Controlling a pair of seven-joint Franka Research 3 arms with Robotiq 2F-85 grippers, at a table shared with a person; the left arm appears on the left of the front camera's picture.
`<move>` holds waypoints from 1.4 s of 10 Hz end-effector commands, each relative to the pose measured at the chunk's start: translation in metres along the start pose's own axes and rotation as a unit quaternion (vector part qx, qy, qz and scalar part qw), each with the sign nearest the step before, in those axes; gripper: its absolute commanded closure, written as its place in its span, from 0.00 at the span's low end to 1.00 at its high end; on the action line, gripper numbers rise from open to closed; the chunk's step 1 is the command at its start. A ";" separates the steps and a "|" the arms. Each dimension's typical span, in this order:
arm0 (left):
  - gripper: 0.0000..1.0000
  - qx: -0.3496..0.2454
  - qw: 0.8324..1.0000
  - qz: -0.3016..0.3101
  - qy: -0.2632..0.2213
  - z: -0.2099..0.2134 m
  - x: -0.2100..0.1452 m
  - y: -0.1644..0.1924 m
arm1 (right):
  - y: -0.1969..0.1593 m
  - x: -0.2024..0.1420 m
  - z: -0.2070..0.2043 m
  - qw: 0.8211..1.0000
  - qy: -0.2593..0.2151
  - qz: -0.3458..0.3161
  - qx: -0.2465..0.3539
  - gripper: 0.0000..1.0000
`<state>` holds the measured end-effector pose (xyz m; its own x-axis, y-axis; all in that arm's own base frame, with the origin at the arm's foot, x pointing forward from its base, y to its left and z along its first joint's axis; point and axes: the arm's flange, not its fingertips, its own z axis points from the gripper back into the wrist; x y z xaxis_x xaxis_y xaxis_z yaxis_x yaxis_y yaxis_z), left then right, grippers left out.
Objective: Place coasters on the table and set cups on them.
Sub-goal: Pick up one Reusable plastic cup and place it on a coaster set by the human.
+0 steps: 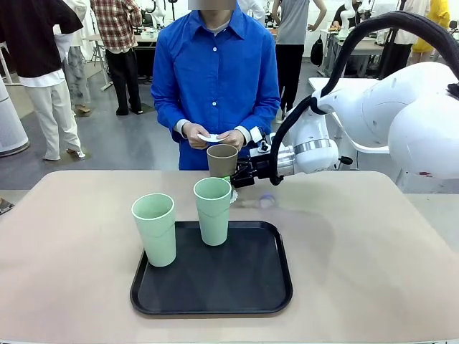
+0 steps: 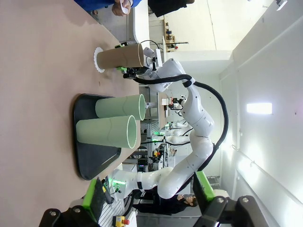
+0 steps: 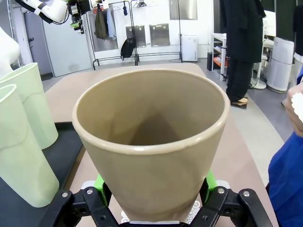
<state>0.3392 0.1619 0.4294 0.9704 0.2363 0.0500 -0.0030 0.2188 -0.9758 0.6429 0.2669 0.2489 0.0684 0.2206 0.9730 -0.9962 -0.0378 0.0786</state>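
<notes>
A brown cup (image 1: 221,159) stands upright on a lacy white coaster (image 3: 194,213) on the table (image 1: 72,244), just beyond the tray. My right gripper (image 1: 239,175) reaches in from the right, and its green pads (image 3: 100,182) are at both sides of the cup, about halfway up. Two mint green cups (image 1: 154,228) (image 1: 213,210) stand on the black tray (image 1: 251,287). The left wrist view shows the brown cup (image 2: 120,56) on its coaster (image 2: 98,59) and, nearer, both mint cups (image 2: 118,106). My left gripper (image 2: 147,198) hangs back from them, fingers wide apart and empty.
A person in a blue shirt stands at the far edge, holding white paper coasters (image 1: 209,137) in both hands, close behind the brown cup. Bare tabletop lies left and right of the tray. People and other tables fill the background.
</notes>
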 end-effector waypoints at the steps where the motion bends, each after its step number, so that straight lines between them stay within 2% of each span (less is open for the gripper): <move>1: 0.00 -0.008 1.000 -0.008 -0.004 0.002 0.000 0.000 | -0.010 0.000 -0.001 1.000 0.000 -0.009 0.005 0.00; 14: 0.00 -0.008 1.000 -0.008 -0.004 0.002 0.000 0.000 | -0.013 -0.004 0.013 1.000 0.002 -0.020 0.014 0.00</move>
<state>0.3392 0.1619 0.4294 0.9704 0.2363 0.0500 -0.0030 0.2188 -0.9758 0.6465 0.2551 0.2479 0.0905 0.2160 0.9722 -0.9943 -0.0353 0.1004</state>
